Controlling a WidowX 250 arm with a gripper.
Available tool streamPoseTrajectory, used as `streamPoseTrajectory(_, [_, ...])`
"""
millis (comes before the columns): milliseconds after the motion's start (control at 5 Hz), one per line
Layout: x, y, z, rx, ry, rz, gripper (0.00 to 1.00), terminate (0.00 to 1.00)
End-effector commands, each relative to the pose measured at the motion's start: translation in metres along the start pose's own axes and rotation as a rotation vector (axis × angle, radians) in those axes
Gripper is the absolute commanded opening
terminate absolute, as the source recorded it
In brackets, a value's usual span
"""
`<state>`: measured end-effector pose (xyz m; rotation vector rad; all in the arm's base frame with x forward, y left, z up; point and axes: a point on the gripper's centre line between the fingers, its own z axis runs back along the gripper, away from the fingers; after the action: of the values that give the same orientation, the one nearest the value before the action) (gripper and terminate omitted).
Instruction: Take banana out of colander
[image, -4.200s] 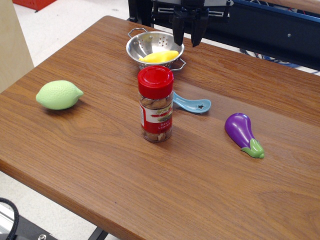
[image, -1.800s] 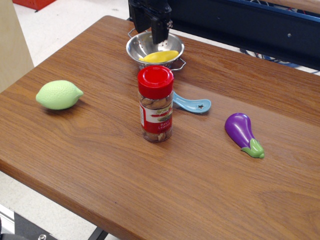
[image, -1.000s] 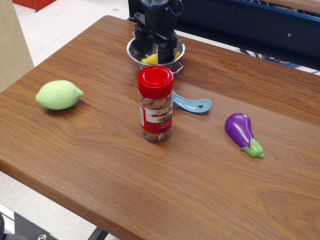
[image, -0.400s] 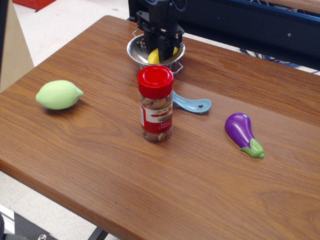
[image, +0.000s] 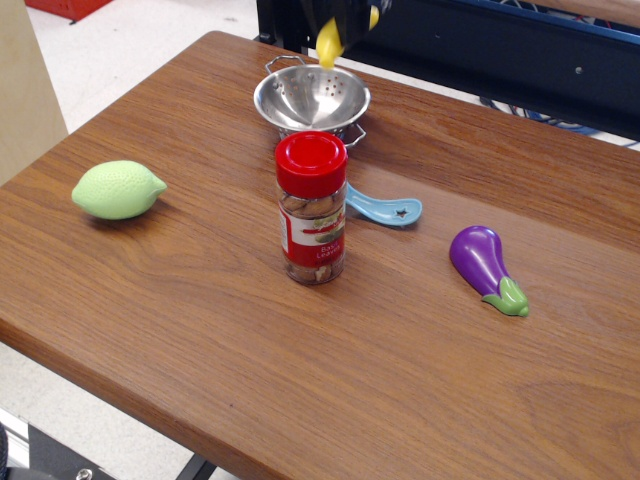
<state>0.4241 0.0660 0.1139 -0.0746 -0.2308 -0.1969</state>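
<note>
The shiny steel colander (image: 311, 98) stands at the far middle of the wooden table and its bowl holds nothing. The yellow banana (image: 330, 43) hangs above the colander at the top edge of the view, held tilted in my dark gripper (image: 342, 22). One yellow end sticks down and a bit shows at the right of the fingers. Most of the gripper is cut off by the top of the frame.
A red-lidded spice jar (image: 312, 208) stands just in front of the colander. A blue spoon (image: 385, 209) lies to its right, a purple eggplant (image: 484, 266) further right, a pale green lemon (image: 118, 189) at the left. Dark blue framing runs behind the table.
The gripper came down into the colander, closed on the banana and has lifted it straight up. The colander's bowl now holds nothing.
</note>
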Motion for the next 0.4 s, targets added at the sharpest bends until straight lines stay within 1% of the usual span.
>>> streamPoseTrajectory(0, [-0.048, -0.011, 0.063, -0.024, -0.07, -0.08, 0.0, 0.0])
streamPoseTrajectory(200, [-0.085, -0.007, 0.067, -0.025, -0.029, -0.155, 0.0, 0.0])
